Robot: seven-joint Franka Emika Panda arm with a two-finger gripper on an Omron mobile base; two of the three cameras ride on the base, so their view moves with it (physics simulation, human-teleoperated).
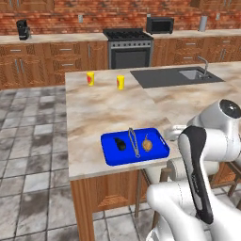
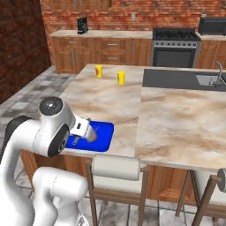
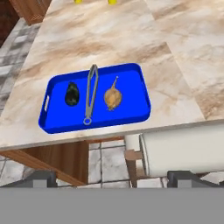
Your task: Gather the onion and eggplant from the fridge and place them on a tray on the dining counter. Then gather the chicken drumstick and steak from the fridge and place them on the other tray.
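A blue tray [image 3: 144, 94] lies near the front edge of the dining counter [image 3: 87, 39]. In it, from left to right, are the dark eggplant [image 3: 72, 94], metal tongs [image 3: 91, 94] and the tan onion [image 3: 113, 97]. The left base view shows the same tray [image 1: 108, 157] with the eggplant [image 1: 120, 144] and the onion [image 1: 148, 144]. My gripper [image 3: 113, 177] hovers back from the counter edge, above a stool, looking down on the tray. It is open and holds nothing. The fridge, chicken drumstick, steak and the other tray are out of view.
Two yellow cups [image 1: 90, 78] [image 1: 120, 82] stand at the far side of the counter. A sink [image 1: 193, 74] sits in the dark section at the back right. Padded stools [image 2: 117, 167] [image 3: 183, 153] stand under the near edge. A stove [image 1: 129, 47] is against the back wall.
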